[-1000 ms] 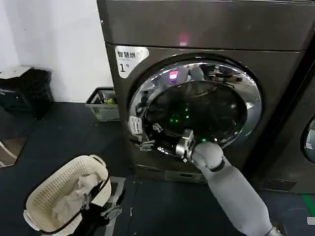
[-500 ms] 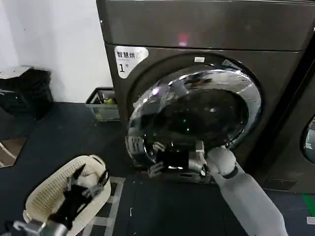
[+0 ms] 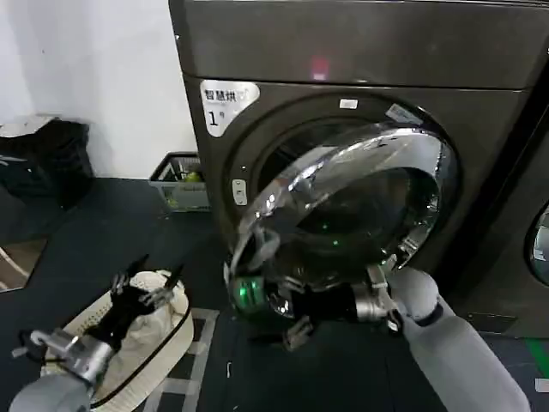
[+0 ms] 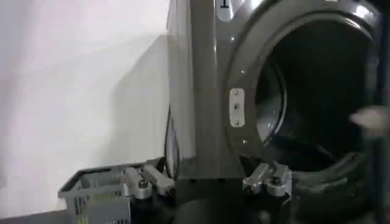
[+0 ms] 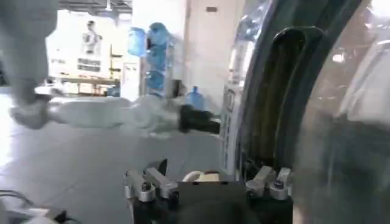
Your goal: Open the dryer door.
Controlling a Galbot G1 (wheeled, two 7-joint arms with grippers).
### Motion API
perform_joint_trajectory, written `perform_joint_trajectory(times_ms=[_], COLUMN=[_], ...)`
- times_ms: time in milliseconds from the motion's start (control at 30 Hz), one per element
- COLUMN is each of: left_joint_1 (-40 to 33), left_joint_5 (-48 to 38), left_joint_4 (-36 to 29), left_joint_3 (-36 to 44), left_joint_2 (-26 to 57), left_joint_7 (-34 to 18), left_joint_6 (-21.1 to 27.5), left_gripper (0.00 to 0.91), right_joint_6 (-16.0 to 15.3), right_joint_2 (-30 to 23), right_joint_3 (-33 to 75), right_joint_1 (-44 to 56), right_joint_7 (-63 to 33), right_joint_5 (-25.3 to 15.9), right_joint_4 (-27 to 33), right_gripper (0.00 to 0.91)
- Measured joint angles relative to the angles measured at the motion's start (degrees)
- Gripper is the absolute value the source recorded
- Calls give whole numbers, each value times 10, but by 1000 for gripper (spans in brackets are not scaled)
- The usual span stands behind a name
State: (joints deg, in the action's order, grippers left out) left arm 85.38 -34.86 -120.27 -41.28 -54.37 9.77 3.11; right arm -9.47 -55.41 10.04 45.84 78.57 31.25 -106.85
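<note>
Right pincer point(image 3: 287, 311) at the half-open dryer door point(image 3: 360, 215) rim

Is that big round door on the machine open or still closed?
Partly open. The dryer door has swung away from the dryer on its latch side, showing the dark drum opening, with the right gripper at its lower edge.

You are looking at a laundry-room setup inside a larger hall or test space. A big front-loading dryer point(image 3: 343, 172) with a numbered white sticker point(image 3: 225, 103) stands beside a second dark machine point(image 3: 523, 249), as in a laundrette. A cream laundry basket point(image 3: 129, 343) holding cloth sits on the dark floor point(image 3: 103, 240), and a small grey crate point(image 3: 178, 182) rests against the white wall point(image 3: 94, 60). The right wrist view shows stacked blue water bottles point(image 5: 149, 55).
</note>
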Motion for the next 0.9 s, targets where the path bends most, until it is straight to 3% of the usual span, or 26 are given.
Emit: perform_joint_trajectory(times_ms=[333,600,900], left_joint_1=[-60,-120,-165], left_joint_5=[-32,-37,-33], left_joint_4=[25,41,41], left_joint_3=[77,161,246], left_joint_2=[64,103,104], left_joint_7=[14,58,116], left_joint_6=[-6,-29,-39], left_gripper=[907,907,907], right_joint_6=[41,68,90], right_joint_2=[31,36,31], right_joint_3=[73,162,296], right_joint_1=[79,151,230], right_joint_7=[50,53,53], right_joint_5=[25,57,47], right_joint_4=[-39,-24,12], right_gripper=[907,907,907])
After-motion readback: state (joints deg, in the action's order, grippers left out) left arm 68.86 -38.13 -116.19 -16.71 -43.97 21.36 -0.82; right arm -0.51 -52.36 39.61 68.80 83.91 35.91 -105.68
